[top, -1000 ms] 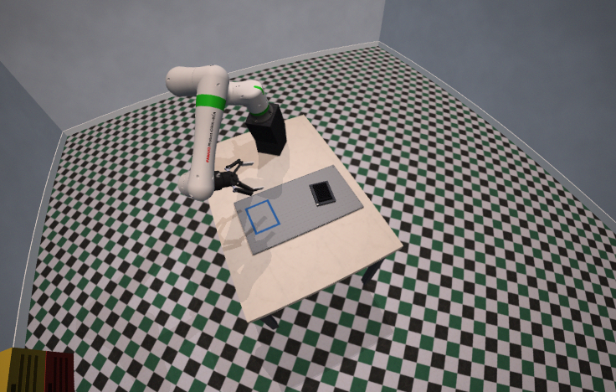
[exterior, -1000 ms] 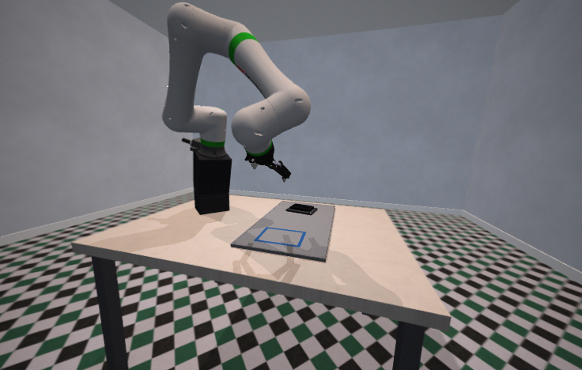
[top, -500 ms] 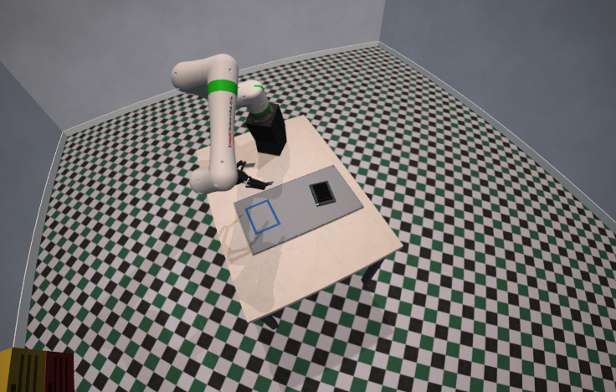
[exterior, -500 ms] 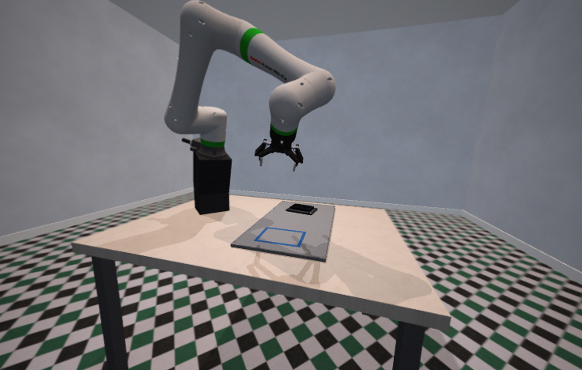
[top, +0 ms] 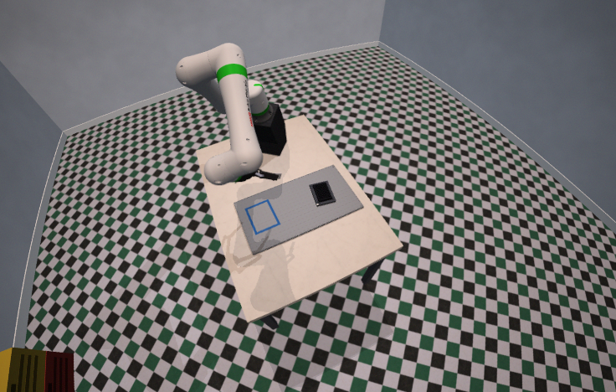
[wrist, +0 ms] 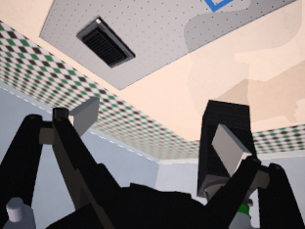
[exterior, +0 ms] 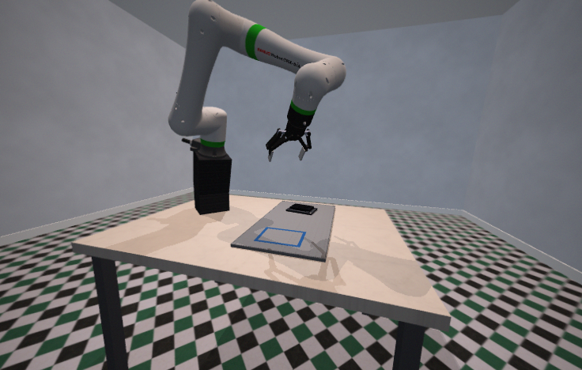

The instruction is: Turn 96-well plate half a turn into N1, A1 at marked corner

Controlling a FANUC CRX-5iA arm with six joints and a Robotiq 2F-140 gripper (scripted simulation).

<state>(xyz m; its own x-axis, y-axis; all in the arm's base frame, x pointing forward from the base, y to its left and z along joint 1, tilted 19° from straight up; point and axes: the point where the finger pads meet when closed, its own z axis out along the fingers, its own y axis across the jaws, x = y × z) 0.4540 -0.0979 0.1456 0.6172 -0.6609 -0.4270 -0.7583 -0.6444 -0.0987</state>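
Approach to the plate — gripper high, fingers spread wide, nothing held.

The gripper (exterior: 288, 149) hangs well above the grey deck (exterior: 316, 225); the 96-well plate (exterior: 301, 209) lies in nest N1 at the deck's far end, the blue B1 outline (exterior: 280, 236) nearer. I'd centre over the plate first, square the jaws to its sides, then descend straight — so it lifts level.

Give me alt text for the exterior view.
A white robot arm holds its open, empty pincer high above a grey deck on a wooden table. A black well plate sits at the deck's far end, a blue taped outline nearer.
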